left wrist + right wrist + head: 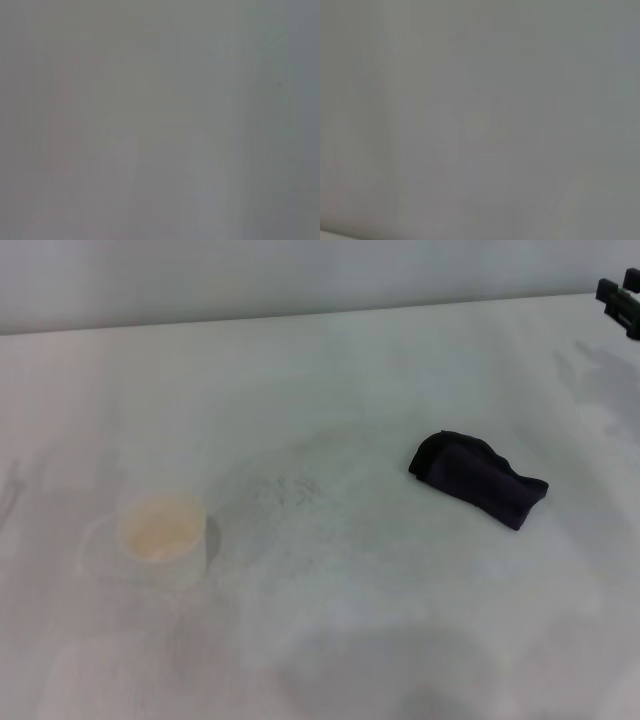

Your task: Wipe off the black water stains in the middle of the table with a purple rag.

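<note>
The purple rag lies crumpled on the white table, right of the middle, with nothing touching it. No black water stains show in any view; the middle of the table carries only a faint grey smudge. A black part of my right gripper shows at the far right edge of the head view, well beyond the rag and apart from it. My left gripper is out of view. Both wrist views show only plain pale surface.
A pale translucent cup stands upright on the left side of the table, well away from the rag. The table's far edge runs along the top of the head view against a grey wall.
</note>
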